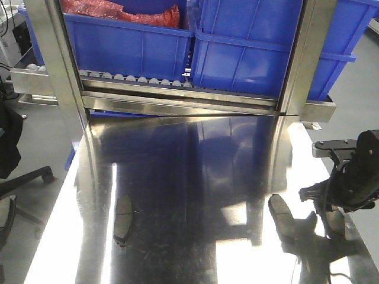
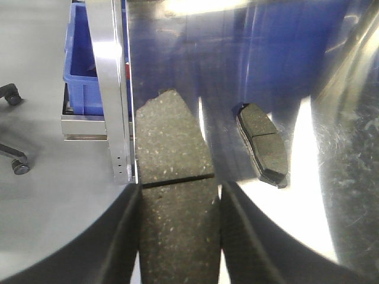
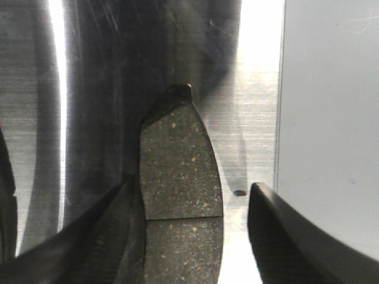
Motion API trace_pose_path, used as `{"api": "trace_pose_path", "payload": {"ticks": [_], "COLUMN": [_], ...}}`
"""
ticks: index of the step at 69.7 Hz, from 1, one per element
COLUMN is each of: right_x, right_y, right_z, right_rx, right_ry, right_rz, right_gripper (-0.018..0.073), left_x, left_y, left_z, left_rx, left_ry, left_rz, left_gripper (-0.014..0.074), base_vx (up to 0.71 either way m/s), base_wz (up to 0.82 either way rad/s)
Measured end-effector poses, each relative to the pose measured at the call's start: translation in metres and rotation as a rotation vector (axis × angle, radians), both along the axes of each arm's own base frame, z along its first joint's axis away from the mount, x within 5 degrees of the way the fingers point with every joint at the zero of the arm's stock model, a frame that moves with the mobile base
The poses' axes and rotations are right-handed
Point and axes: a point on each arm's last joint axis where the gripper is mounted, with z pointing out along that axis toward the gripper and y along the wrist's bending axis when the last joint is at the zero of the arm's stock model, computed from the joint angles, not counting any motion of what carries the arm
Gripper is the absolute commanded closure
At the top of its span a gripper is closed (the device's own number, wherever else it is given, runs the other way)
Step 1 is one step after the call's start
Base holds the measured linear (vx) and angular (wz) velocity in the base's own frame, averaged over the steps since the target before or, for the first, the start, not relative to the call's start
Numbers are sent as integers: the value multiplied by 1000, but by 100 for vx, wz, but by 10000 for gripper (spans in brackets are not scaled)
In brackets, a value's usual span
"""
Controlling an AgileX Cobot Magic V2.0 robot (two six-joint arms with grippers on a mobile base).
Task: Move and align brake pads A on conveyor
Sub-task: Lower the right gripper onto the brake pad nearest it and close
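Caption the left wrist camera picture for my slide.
Left gripper holds one brake pad by the steel table's edge; a second brake pad lies flat on the table.

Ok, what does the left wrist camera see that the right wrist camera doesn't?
Only the left wrist view: a second brake pad seen whole on the shiny table, and a blue bin past its edge. Only the right wrist view: the pad in the right gripper with a clear gap beside one finger. Both: a grooved pad between black gripper fingers, shiny steel below, grey floor at the side.
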Motion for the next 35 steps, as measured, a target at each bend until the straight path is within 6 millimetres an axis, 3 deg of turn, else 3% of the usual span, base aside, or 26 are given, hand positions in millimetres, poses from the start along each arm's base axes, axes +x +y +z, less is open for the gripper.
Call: {"api": "trace_pose_path", "payload": {"ticks": [35], "right_x": [0], "right_y": [0], "right_z": [0], "right_rx": [3], "right_ry": [2], "right_rz": [2], "right_gripper": [401], "left_x": [0], "left_y": [0], "left_z": [0], "left_rx": [0], "left_ry": [0], "left_rz": [0], "left_gripper": [531], "base_vx": [0], "base_wz": [0]}}
